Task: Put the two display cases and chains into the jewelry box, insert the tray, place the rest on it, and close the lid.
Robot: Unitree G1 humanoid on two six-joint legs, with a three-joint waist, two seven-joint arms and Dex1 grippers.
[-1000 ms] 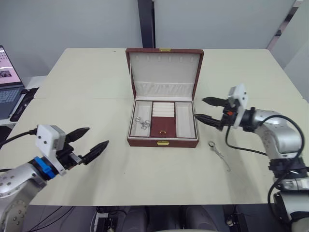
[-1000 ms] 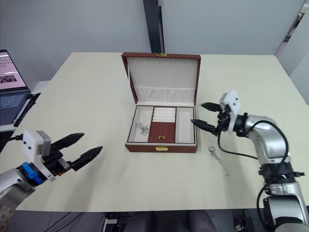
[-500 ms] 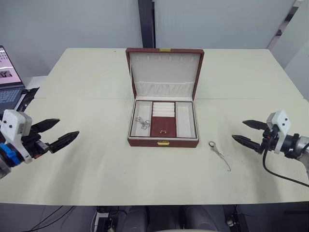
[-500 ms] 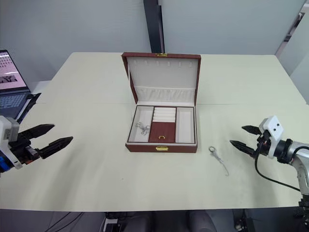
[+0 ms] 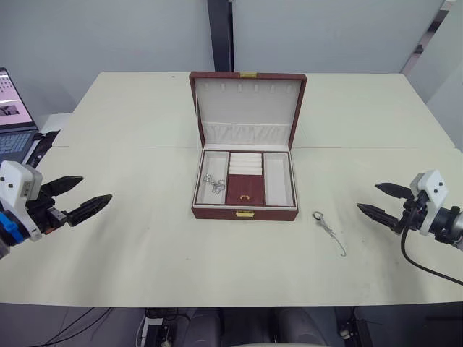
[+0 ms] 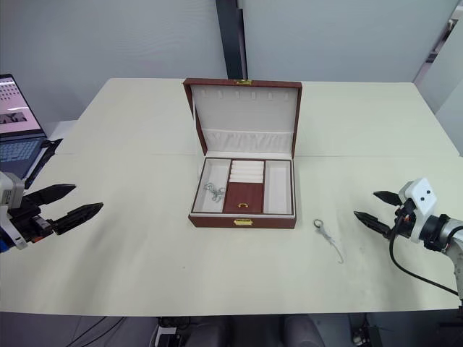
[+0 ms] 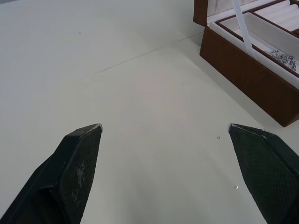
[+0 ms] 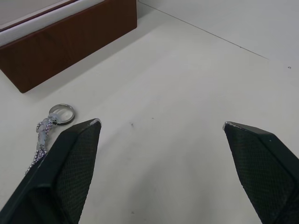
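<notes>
Right wrist view: my right claw (image 8: 161, 135) gapes empty over the table (image 8: 196, 74), chain (image 8: 46, 133) by my near finger, jewelry box (image 8: 70, 35) ahead; I'd drop low, straddle the ring end, pinch gently.

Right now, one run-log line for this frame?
box: lid open, tray in | chain: on table, right of box | left pincer: open, empty | right pincer: open, empty

jewelry box (image 5: 244, 210): smooth brown shell, pale cloth-like lining
chain (image 8: 44, 135): shiny metal (ring too)
counter (image 5: 145, 238): matt cream
</notes>
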